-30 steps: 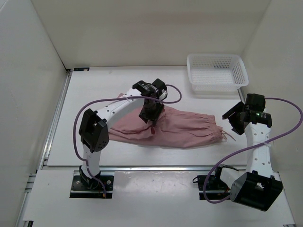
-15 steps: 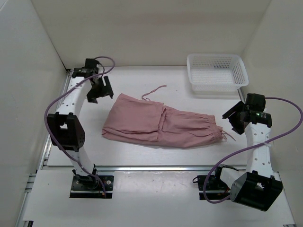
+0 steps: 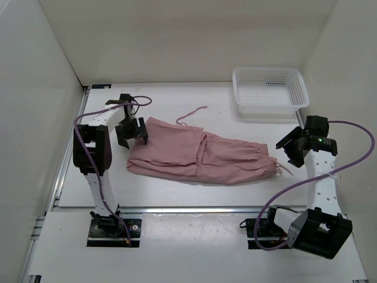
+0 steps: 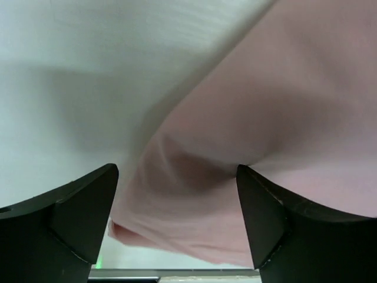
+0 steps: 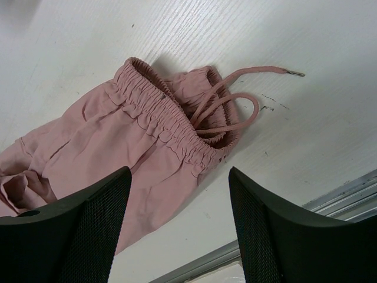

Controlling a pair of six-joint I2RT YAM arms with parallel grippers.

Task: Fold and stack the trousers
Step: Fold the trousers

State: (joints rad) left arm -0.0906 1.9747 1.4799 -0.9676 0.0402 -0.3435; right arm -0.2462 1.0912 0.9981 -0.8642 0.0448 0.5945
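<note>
Folding is in hand. The trousers (image 3: 200, 154) lie doubled, left of the basket (image 3: 270, 88). My left gripper (image 3: 131, 132) stands wide and empty at their end farthest from the basket. My right gripper (image 3: 292, 151), also wide and empty, is at the end nearest it. Next, I judge: pinch both layers.

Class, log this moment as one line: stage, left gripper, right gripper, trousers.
stage: mid-fold | left gripper: open, empty, at left edge of trousers | right gripper: open, empty, near waistband | trousers: folded over, flat on table
</note>
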